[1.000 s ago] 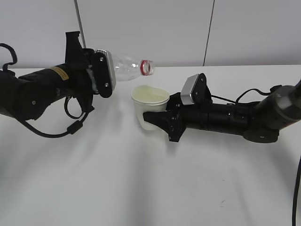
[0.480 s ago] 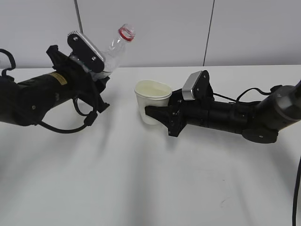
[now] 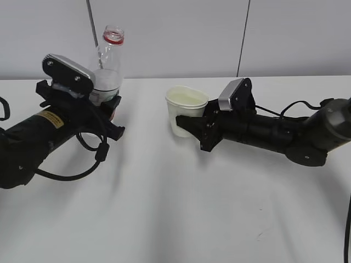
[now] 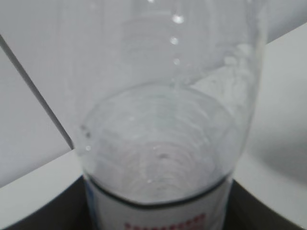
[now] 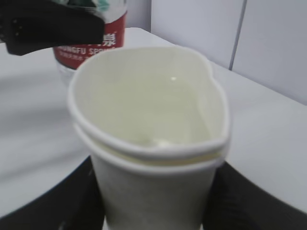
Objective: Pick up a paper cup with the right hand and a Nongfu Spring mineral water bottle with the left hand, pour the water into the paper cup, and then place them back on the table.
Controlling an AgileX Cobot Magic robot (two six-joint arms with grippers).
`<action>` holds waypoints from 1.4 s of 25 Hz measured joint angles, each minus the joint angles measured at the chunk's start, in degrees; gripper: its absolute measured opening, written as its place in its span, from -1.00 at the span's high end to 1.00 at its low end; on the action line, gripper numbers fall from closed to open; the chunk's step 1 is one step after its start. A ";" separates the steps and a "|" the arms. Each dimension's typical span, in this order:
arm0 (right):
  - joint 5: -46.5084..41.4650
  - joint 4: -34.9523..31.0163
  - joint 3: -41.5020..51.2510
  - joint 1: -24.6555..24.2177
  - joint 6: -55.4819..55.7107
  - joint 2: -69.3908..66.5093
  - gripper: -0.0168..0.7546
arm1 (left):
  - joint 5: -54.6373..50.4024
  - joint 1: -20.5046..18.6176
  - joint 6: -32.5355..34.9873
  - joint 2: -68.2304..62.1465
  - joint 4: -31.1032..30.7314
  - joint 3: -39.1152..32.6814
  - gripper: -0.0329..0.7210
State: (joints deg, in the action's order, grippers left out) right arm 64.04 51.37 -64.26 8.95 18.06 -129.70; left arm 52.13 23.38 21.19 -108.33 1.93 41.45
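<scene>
The Nongfu Spring mineral water bottle [image 3: 107, 60] stands upright at the left, uncapped, with its red neck ring on top. My left gripper [image 3: 105, 103] is shut on its labelled lower body. In the left wrist view the clear bottle [image 4: 158, 120] fills the frame, with the left gripper [image 4: 156, 213] dark on both sides. The off-white paper cup [image 3: 186, 109] is upright at centre, its rim squeezed oval. My right gripper [image 3: 191, 127] is shut on the cup's wall. The right wrist view shows the cup [image 5: 148, 143] between the right gripper [image 5: 151, 206]. The water is hard to make out.
The white table [image 3: 175, 208] stretches wide toward the camera. A grey wall [image 3: 175, 33] runs behind it. In the right wrist view the bottle's red label [image 5: 91, 45] and a black left finger [image 5: 53, 26] sit just beyond the cup.
The bottle swung from lying level with its mouth over the cup to upright, and the left arm drew back left and down. The right gripper carried the cup slightly right.
</scene>
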 joint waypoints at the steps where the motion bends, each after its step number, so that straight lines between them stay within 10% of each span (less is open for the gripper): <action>1: 0.00 -0.83 0.00 -0.09 -0.12 0.00 -0.05 | 0.85 0.00 -1.45 0.00 -0.23 -0.69 -0.07; 17: -0.42 -15.65 0.00 -3.50 -5.16 0.00 -0.05 | 10.87 0.00 -15.61 -5.11 -9.78 -2.79 -0.07; 35: -0.39 -17.53 0.00 -3.57 -7.56 -4.35 -0.05 | 11.25 0.00 -18.04 -7.63 -12.27 -2.79 -0.06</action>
State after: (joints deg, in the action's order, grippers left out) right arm 63.66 33.84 -64.26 5.38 10.50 -134.05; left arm 63.38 23.38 3.15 -115.96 -10.34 38.66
